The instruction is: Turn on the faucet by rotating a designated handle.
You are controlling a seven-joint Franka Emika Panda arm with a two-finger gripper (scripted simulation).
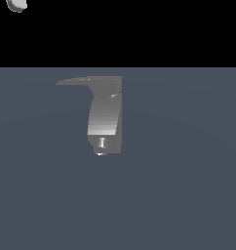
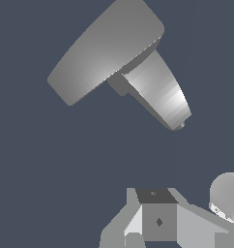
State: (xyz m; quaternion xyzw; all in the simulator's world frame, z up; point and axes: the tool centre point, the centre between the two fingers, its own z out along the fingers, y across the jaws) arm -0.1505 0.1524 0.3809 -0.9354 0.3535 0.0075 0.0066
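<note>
the faucet (image 1: 106, 119) stood just left of the exterior view's centre on the plain grey counter (image 1: 188, 195), its short shiny nozzle (image 1: 101, 143) at the lower end. the handle (image 1: 78, 81) reached toward the upper left of the frame, tapering to a free tip, likely the easiest place to push it round. only a pale scrap of the arm (image 1: 16, 5) showed in the top left corner, well apart. in the wrist view the claw (image 2: 157, 220) sat low in frame, holding nothing; whether its jaws were apart or together, i cannot tell.
</note>
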